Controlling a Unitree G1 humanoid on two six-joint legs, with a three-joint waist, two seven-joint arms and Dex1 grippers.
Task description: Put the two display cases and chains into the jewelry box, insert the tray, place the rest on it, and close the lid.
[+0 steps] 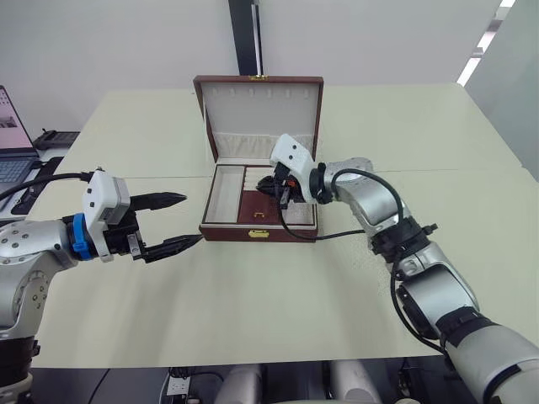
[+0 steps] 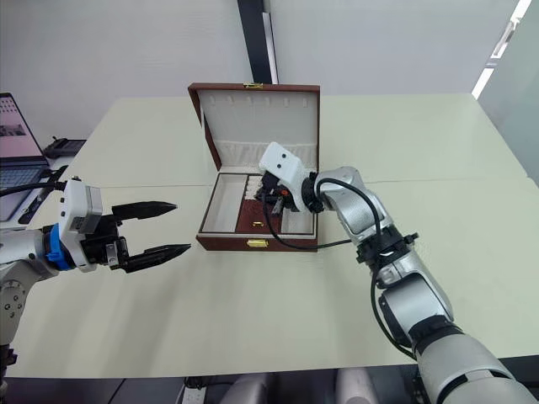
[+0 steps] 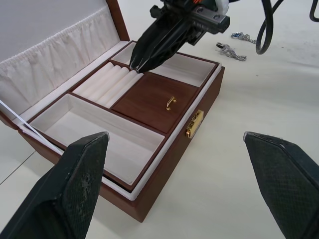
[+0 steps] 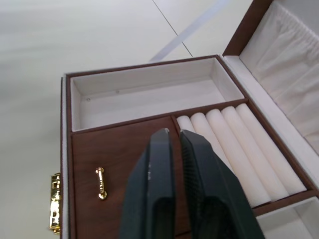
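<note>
The jewelry box (image 1: 227,232) stands open at mid table, its lid (image 1: 261,114) upright behind it. The tray (image 3: 149,97) sits inside the box, with cream compartments, ring rolls (image 4: 234,144) and a brown centre panel with a gold pull (image 4: 101,182). My right gripper (image 4: 174,135) is shut with nothing in it, its tips just above the edge between the centre panel and the ring rolls. To the left of the box, my left gripper (image 1: 193,219) hangs open and empty above the table. Two silver trinkets (image 3: 230,50) lie on the table beyond the box's right end. The display cases are out of view.
A laptop (image 1: 13,160) and some black items (image 1: 52,136) sit at the table's left edge. A black cable (image 1: 337,236) from my right arm trails over the table by the box's right front corner. A gold clasp (image 1: 258,234) is on the box front.
</note>
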